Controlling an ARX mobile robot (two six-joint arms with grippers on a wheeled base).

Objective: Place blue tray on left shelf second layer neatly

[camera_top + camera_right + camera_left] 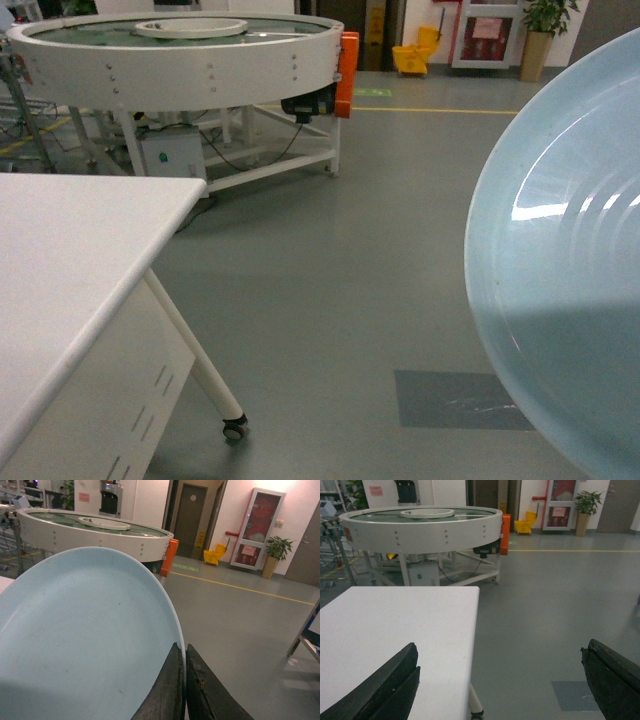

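Right wrist view shows your right hand (185, 680) pinched shut on the rim of the tray (85, 640), which stands on edge and fills the lower left of the frame. Your left hand (500, 680) hangs open and empty over the surface (395, 630). Only the edge of a shelf shows, at the far right of the right wrist view, so you must turn to it first.

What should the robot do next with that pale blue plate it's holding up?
Probably turn the base to face the shelf. The right gripper pinches the blue tray by its rim, held in the air, yet only part of a steel rack shows, at the right edge of the right wrist view.
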